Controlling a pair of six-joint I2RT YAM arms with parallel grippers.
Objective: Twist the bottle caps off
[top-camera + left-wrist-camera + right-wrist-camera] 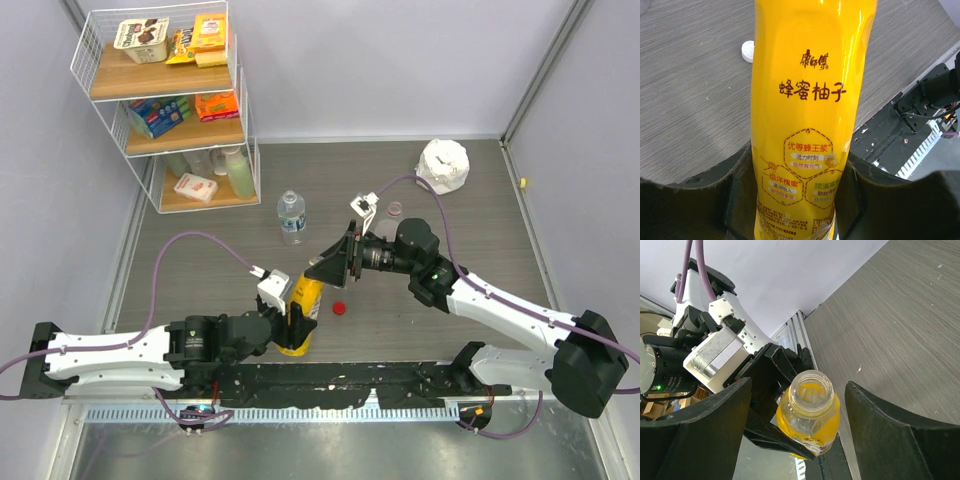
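Observation:
My left gripper (795,167) is shut on the lower body of the yellow-orange bottle (810,100), holding it upright near the table's front edge (303,310). In the right wrist view the bottle's mouth (811,390) is uncovered. My right gripper (799,385) hangs open around that mouth, a finger on either side and the bottle's neck between them. A red cap (339,308) lies on the table right of the bottle. A white cap (747,51) lies on the table beyond it. A clear bottle with a blue-white label (290,215) stands farther back.
A white wire shelf (165,100) with boxes and bottles fills the back left corner. A crumpled white cloth (443,165) lies at the back right. A small clear round thing (395,208) shows behind the right arm. A black rail (330,378) runs along the near edge.

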